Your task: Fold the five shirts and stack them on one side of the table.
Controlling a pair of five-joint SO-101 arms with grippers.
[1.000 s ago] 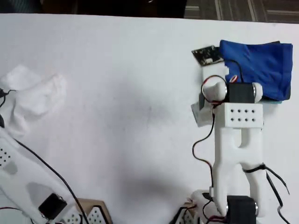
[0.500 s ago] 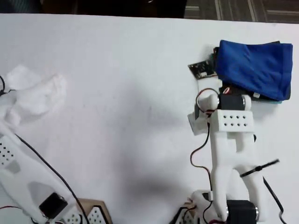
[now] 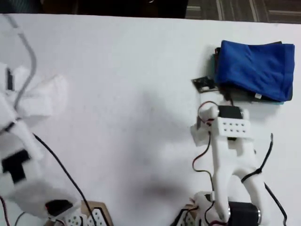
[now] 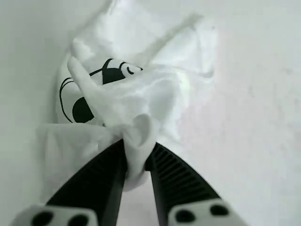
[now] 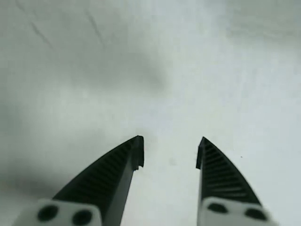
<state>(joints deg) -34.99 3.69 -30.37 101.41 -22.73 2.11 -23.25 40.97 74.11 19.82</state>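
A crumpled white shirt [image 3: 41, 96] with a black print [image 4: 84, 108] lies at the table's left side. My left gripper [image 4: 136, 143] is shut on a bunched fold of it, and the left arm [image 3: 16, 155] rises over the left edge. A blue folded shirt [image 3: 256, 66] tops a stack at the far right, with dark folded cloth [image 3: 244, 95] showing beneath it. My right gripper [image 5: 169, 153] is open over bare table with nothing between its fingers. The right arm [image 3: 230, 127] stands just in front of the stack.
The white table [image 3: 131, 94] is bare through its middle. Arm bases and cables [image 3: 202, 207] sit along the near edge. A dark floor strip runs beyond the table's far edge [image 3: 117, 15].
The right arm has drawn back from the blue stack toward the near edge. The left arm has swung up and over the white shirt, lifting cloth with it.
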